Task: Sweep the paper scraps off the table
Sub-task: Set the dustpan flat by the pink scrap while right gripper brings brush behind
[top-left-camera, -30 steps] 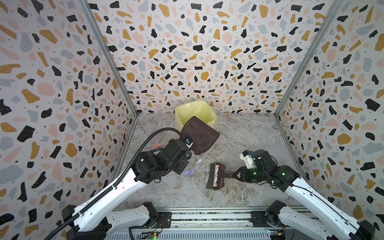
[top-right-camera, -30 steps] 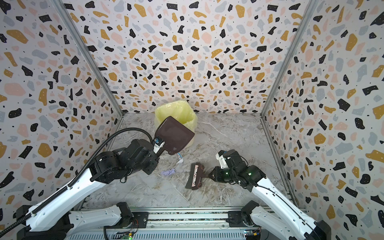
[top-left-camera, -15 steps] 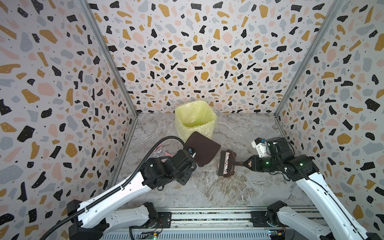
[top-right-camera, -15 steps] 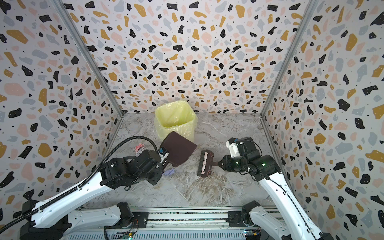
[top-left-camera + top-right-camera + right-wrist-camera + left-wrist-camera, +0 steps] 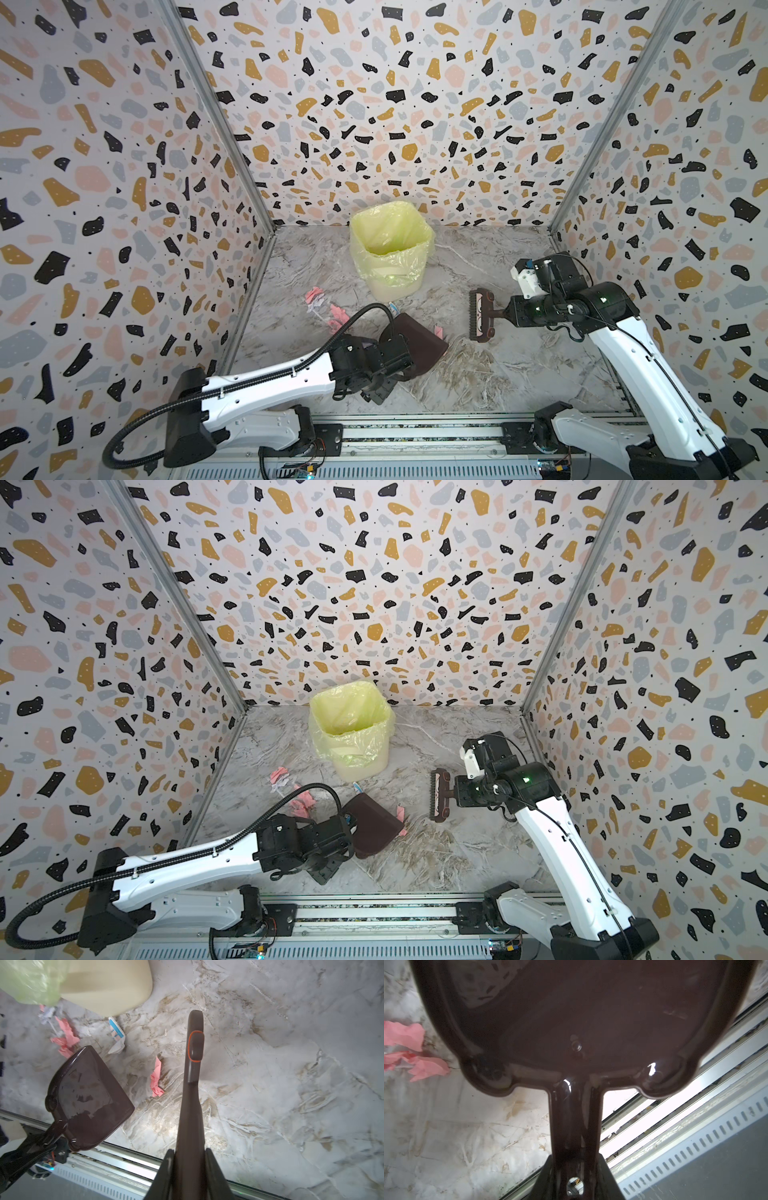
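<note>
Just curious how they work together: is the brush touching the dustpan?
Apart. The right wrist view shows bare table and a pink paper scrap lying between brush and dustpan.

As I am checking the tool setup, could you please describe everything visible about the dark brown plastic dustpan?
The dark brown glossy plastic dustpan is a flat, wedge-shaped scoop with a raised rim and a narrow handle, clamped in the left end effector. It sits low over the front of the grey-white marble-patterned table; whether its lip touches the surface is unclear. Close beside it lie pink paper scraps.
</note>
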### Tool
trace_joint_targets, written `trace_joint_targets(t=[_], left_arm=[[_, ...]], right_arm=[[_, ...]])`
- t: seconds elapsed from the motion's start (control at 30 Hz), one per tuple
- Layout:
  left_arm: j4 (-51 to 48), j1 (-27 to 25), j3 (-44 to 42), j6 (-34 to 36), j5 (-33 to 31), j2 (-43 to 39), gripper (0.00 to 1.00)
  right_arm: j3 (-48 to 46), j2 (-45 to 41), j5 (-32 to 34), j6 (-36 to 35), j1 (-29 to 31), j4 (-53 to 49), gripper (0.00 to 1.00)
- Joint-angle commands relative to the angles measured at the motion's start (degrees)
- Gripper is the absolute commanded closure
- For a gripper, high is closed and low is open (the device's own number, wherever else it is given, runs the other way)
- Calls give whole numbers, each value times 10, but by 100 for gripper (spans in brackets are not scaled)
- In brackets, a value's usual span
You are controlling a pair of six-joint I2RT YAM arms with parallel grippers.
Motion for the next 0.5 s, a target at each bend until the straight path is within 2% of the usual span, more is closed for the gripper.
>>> trace_joint_targets(t=[0.0, 0.2, 0.47], left_arm=[[29, -4, -19, -14, 24, 7, 100], [32, -9, -22, 5, 28, 48, 100], [41, -18, -21, 25, 35, 87, 100]], right_arm=[[53, 26, 80, -18, 47, -17, 100], [99, 98, 136, -14, 129, -10, 100], [118, 154, 165, -31, 163, -3, 100]])
